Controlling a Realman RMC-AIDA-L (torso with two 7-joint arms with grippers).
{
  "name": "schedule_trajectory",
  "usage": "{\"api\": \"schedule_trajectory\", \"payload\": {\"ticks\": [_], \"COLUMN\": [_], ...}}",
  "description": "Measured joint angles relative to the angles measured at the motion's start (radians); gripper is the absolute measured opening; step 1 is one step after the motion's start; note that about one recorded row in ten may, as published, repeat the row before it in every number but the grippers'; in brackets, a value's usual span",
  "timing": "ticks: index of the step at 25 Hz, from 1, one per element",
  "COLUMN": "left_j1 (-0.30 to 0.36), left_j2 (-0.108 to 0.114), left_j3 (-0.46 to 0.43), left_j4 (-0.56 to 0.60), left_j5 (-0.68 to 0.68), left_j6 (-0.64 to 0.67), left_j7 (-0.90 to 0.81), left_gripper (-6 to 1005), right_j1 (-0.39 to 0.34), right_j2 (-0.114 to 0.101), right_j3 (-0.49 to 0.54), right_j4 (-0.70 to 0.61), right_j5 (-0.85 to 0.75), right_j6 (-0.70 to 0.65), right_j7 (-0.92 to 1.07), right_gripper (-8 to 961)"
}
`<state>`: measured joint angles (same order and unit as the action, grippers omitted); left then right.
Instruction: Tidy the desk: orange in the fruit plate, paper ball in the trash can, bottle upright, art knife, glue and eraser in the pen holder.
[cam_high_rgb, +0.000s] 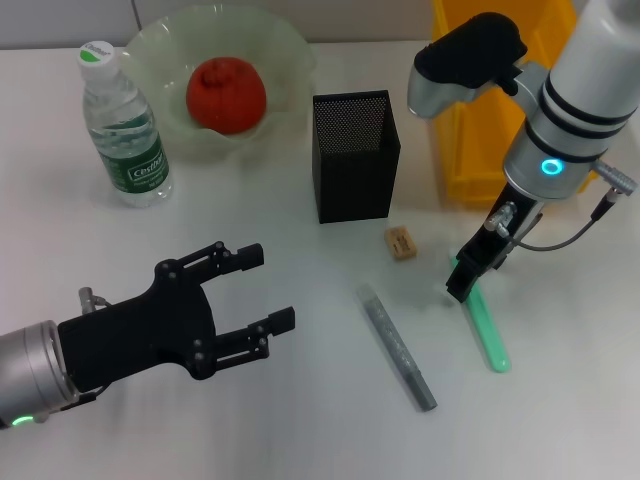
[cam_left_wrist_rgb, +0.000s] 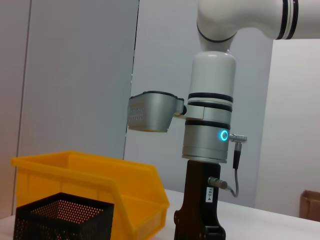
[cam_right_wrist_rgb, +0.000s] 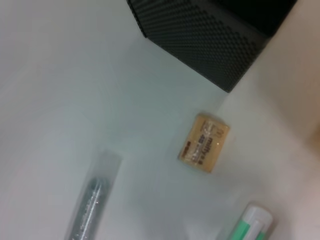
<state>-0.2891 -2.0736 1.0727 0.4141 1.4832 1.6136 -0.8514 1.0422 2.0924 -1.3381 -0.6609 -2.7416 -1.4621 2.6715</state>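
Three items are left on the desk (cam_high_rgb: 280, 420): the tan eraser (cam_high_rgb: 401, 243), a grey glitter glue tube (cam_high_rgb: 398, 347) and a green art knife (cam_high_rgb: 487, 327), all lying flat in front of the black mesh pen holder (cam_high_rgb: 355, 155). The orange (cam_high_rgb: 226, 95) already sits in the pale green fruit plate (cam_high_rgb: 285, 50), and the bottle (cam_high_rgb: 124, 128) stands upright beside it. No paper ball shows on the desk; whether it lies in the yellow trash can (cam_high_rgb: 470, 150) cannot be told. The right gripper (cam_high_rgb: 467, 272) is low over the near end of the art knife, touching or nearly so; how its jaws stand I cannot tell. The left gripper (cam_high_rgb: 268, 288) hovers well apart, jaws spread and holding nothing
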Motion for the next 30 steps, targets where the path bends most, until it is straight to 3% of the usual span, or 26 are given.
{"api": "schedule_trajectory", "payload": {"ticks": [8,13,30], "left_j1": [-0.001,0.001,-0.001], "left_j2": [0.000,0.000,0.000], "left_j3": [0.003,0.001,-0.002], "left_j4": [0.000,0.000,-0.012], "left_j5": [0.000,0.000,0.000], "left_j6": [0.000,0.000,-0.003], "left_j7": [0.000,0.000,0.011], "left_gripper": [772,772,772], "right_j1": [-0.001,-0.001,-0.003], "right_j2": [0.000,0.000,0.000], "right_j3": [-0.028,-0.028,-0.027], "right_j4": [0.001,0.005,0.006], "right_j5": [0.024,0.024,0.025], "right_j6": [0.015,0.016,0.019], "right_j7": [0.003,0.000,-0.002], "right_gripper": [653,564,526]}}
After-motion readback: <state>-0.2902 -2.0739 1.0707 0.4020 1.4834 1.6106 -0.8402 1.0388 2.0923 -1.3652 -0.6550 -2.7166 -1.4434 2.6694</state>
